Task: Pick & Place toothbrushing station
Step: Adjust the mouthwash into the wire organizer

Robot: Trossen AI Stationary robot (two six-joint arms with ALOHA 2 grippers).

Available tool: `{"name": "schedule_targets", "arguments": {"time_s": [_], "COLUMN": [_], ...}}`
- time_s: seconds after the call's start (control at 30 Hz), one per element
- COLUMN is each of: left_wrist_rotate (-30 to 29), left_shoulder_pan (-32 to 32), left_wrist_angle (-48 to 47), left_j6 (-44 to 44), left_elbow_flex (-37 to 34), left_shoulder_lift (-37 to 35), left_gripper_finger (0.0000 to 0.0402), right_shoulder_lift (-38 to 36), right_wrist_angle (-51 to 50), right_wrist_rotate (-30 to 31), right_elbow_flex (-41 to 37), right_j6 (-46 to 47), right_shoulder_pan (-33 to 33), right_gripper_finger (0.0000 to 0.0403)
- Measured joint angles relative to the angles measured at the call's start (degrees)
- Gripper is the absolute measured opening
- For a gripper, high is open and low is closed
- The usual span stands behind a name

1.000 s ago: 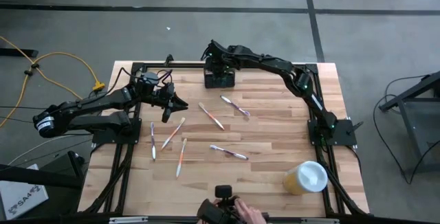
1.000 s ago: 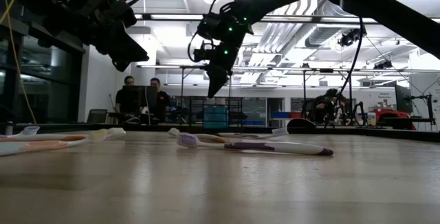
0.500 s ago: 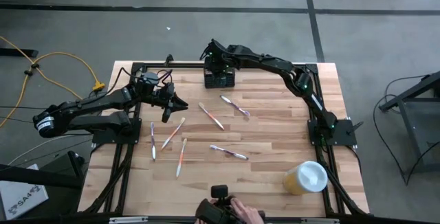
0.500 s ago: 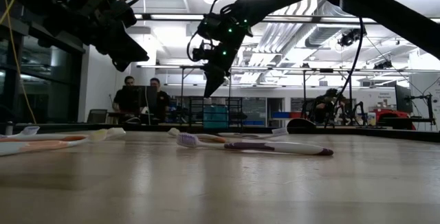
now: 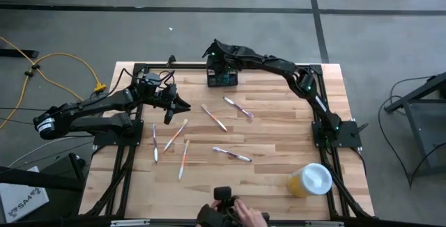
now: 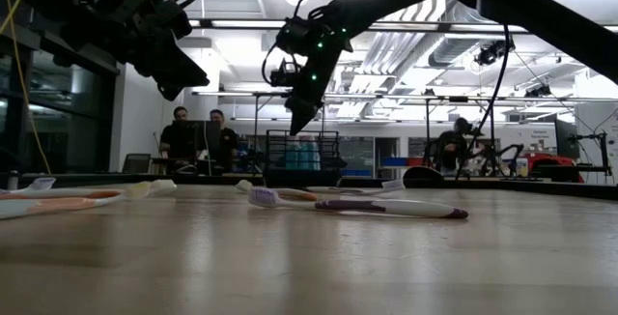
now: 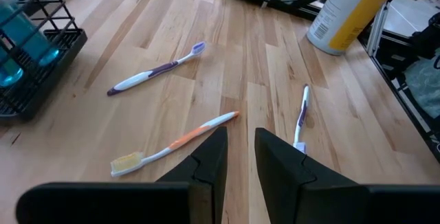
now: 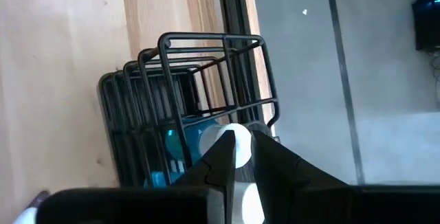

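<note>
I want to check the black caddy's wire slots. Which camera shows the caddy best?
The right wrist view: the caddy fills it, its wire slots and a blue item inside clear. The high view shows it small at the table's far edge, under the right claw. The low view shows a distant silhouette; the left wrist view only a corner.

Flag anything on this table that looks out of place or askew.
Six toothbrushes lie scattered flat on the table at mixed angles, none in the toothbrushing station, which stands upright at the far edge under the right gripper. The yellow cup stands upright near the right corner. The left gripper hovers over the table's left side.
</note>
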Motion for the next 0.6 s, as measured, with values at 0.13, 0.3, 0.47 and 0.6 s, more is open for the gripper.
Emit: {"name": "schedule_targets", "arguments": {"time_s": [0.13, 0.3, 0.47, 0.6], "left_wrist_rotate": [0.0, 0.0, 0.0, 0.0], "left_shoulder_pan": [0.0, 0.0, 0.0, 0.0], "left_wrist_angle": [0.0, 0.0, 0.0, 0.0], "left_j6": [0.0, 0.0, 0.0, 0.0], "left_elbow_flex": [0.0, 0.0, 0.0, 0.0], "left_shoulder_lift": [0.0, 0.0, 0.0, 0.0], "left_gripper_finger": [0.0071, 0.0071, 0.0071, 0.0071], "right_shoulder_lift": [0.0, 0.0, 0.0, 0.0], "right_wrist_angle": [-1.0, -1.9, -1.9, -1.9], "right_wrist_rotate": [0.6, 0.3, 0.4, 1.2], "right_elbow_flex": [0.0, 0.0, 0.0, -0.1], "right_j6": [0.0, 1.0, 1.3, 1.6], "right_shoulder_pan": [1.0, 1.6, 2.0, 2.6], "right_gripper_finger": [0.0043, 0.0043, 0.0043, 0.0043]}}
